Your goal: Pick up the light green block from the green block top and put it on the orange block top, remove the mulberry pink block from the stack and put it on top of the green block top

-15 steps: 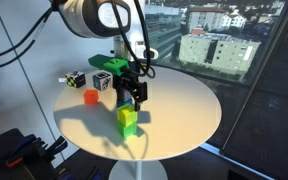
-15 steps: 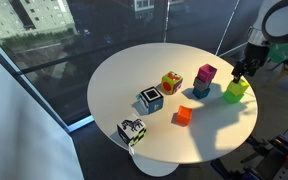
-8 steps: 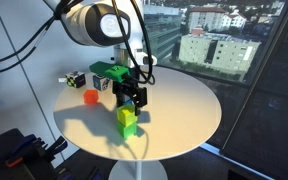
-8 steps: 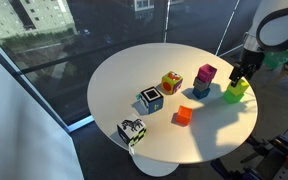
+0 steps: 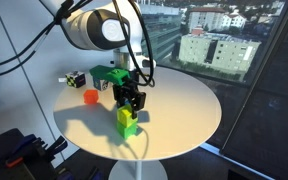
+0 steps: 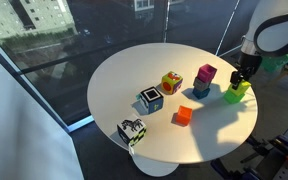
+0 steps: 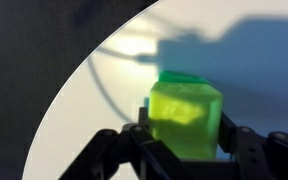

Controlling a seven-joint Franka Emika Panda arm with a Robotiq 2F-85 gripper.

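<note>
Round white table (image 5: pixel 184 110) beside dark floor-to-ceiling windows, seen in both exterior views. Black robot hand (image 5: pixel 131 104) is lowered over a two-cube column near the table edge. Small lime, yellow-green cube, the light green block (image 5: pixel 127 117), sits on the small mid-green cube, the green block (image 5: pixel 131 130). In the wrist view the hand (image 7: pixel 184 137) is closing around the light green block (image 7: pixel 186 115). Its fingers (image 7: pixel 234 140) lie beside two opposite sides. The green block (image 7: pixel 179 77) shows beneath.

In an exterior view, the magenta mulberry pink block (image 6: pixel 206 73) tops a grey cube on a blue cube (image 6: pixel 201 89), forming the stack, near the hand (image 6: pixel 241 82). Low orange-red orange block (image 6: pixel 183 116) lies apart on the table. A multicoloured cube (image 6: pixel 171 82) and two black-and-white cubes (image 6: pixel 150 100) (image 6: pixel 131 131) stand separately.
</note>
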